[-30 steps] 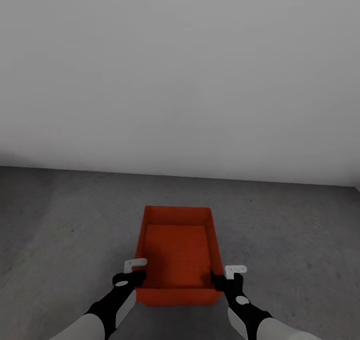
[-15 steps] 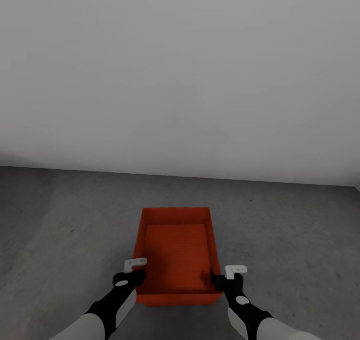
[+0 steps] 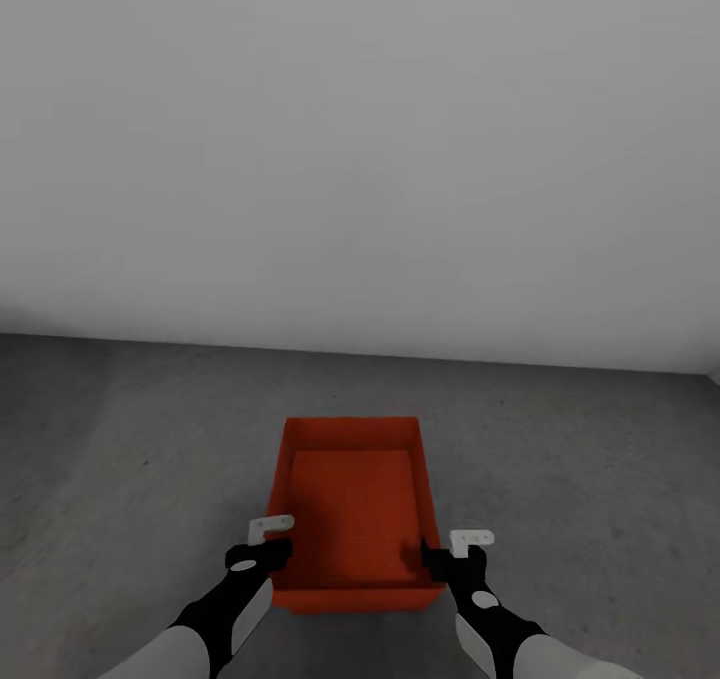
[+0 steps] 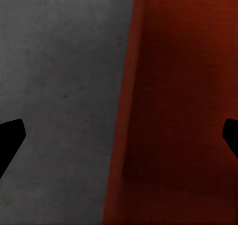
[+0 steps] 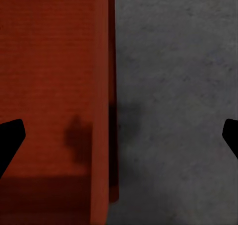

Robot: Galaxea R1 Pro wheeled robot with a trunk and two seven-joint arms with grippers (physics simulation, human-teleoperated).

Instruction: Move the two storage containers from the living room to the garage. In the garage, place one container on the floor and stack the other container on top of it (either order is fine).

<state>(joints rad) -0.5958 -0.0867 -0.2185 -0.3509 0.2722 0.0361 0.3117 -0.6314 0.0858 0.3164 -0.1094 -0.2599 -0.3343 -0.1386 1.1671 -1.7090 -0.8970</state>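
Note:
One orange-red storage container (image 3: 352, 504) rests on the dark grey concrete floor (image 3: 130, 459) of the garage, just in front of me. My left gripper (image 3: 262, 549) hovers over its near left wall and my right gripper (image 3: 452, 554) over its near right wall. In the left wrist view the left gripper (image 4: 119, 140) is open, its black fingertips (image 4: 10, 140) spread wide astride the container wall (image 4: 130, 86). The right gripper (image 5: 119, 140) is open the same way over the other wall (image 5: 101, 86). Neither gripper touches the box.
A plain pale grey wall (image 3: 360, 159) rises a short way beyond the container. Bare concrete spreads to the left and right of the box.
The container has dropped slightly and shifted a little left, settling on the floor. Both grippers have stayed where they were.

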